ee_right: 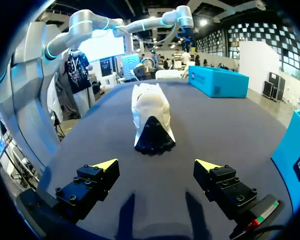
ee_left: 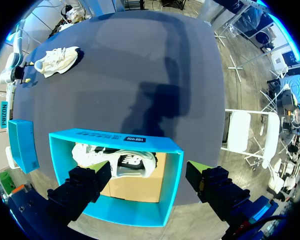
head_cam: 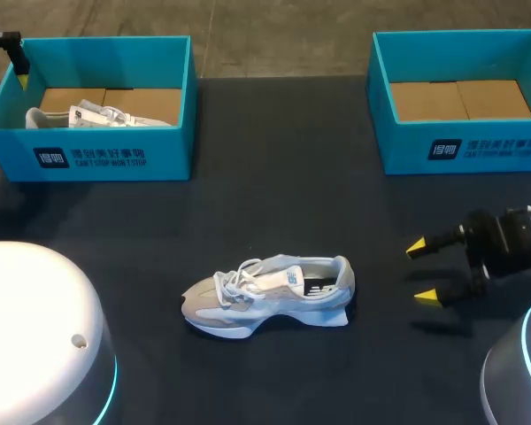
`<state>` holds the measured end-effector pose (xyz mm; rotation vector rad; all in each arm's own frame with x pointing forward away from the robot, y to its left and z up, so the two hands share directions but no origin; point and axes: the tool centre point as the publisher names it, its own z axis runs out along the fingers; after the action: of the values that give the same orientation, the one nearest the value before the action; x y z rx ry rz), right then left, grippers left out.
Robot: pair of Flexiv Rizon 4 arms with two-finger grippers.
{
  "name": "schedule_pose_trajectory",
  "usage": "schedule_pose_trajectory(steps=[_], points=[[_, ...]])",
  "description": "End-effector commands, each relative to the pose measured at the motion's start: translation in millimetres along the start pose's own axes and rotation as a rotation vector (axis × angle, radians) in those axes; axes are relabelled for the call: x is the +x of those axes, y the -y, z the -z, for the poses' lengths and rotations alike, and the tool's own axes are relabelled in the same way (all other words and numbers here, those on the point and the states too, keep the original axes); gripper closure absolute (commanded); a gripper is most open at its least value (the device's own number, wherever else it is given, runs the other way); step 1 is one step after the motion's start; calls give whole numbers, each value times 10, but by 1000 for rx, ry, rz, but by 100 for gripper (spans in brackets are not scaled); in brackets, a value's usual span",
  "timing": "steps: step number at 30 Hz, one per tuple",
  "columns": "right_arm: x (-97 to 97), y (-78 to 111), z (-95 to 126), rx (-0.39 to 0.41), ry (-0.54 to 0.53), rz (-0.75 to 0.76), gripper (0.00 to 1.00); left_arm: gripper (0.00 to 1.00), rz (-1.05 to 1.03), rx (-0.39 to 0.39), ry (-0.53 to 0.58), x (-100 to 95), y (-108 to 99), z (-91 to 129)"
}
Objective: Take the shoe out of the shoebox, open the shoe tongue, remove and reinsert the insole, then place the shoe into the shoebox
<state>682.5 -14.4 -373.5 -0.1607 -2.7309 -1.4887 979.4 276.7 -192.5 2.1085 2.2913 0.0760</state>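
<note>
A grey and white shoe (head_cam: pixel 270 292) lies on its sole in the middle of the dark table, toe to the left. My right gripper (head_cam: pixel 422 270) hovers open just right of its heel; in the right wrist view the shoe (ee_right: pixel 151 112) lies heel-first ahead of the open gripper (ee_right: pixel 157 167). A second white shoe (head_cam: pixel 97 115) rests inside the left teal shoebox (head_cam: pixel 97 155). My left gripper (head_cam: pixel 19 71) hangs open above that box's far left corner. From the left wrist view the boxed shoe (ee_left: pixel 115 160) sits under the gripper (ee_left: pixel 150 172).
An empty teal shoebox (head_cam: pixel 465 150) with a cardboard floor stands at the back right. Its wall (ee_right: pixel 296 150) is close beside my right gripper. Bare dark table lies between the two boxes and around the middle shoe.
</note>
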Motion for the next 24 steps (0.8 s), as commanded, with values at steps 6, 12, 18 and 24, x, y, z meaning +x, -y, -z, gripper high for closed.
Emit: schedule_pose_trajectory(steps=[6, 12, 18, 24], points=[[-96, 97, -99, -38, 42, -25, 0, 0, 0, -1, -3, -1, 4, 1], [-117, 126, -126, -46, 52, -42, 0, 0, 0, -1, -3, -1, 4, 1], [-72, 59, -255, -46, 68, -62, 0, 0, 0, -1, -3, -1, 4, 1], [-36, 46, -441, -66, 73, -99, 0, 0, 0, -1, -3, -1, 4, 1]])
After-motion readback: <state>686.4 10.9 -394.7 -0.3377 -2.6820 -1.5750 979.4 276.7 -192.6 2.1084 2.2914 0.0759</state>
